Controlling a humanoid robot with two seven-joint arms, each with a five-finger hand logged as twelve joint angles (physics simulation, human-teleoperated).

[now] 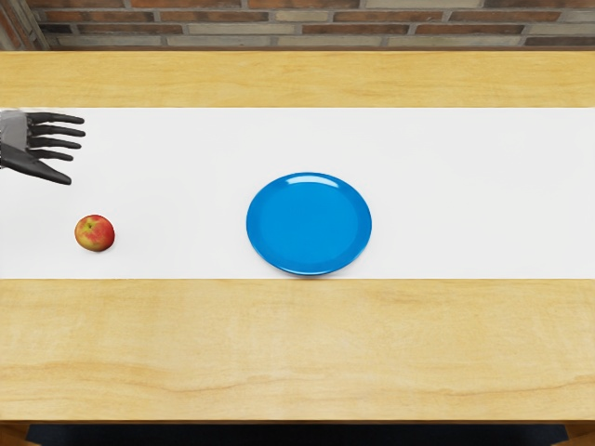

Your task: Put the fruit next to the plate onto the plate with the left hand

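Observation:
A small red and yellow apple lies on the white runner at the left, well apart from the blue plate in the middle, which holds nothing. My left hand comes in from the left edge, dark fingers spread and pointing right, holding nothing. It sits beyond the apple and slightly to its left, with a clear gap between them. The right arm does not show.
A white runner crosses the wooden table from side to side. A brick wall stands behind the table's far edge.

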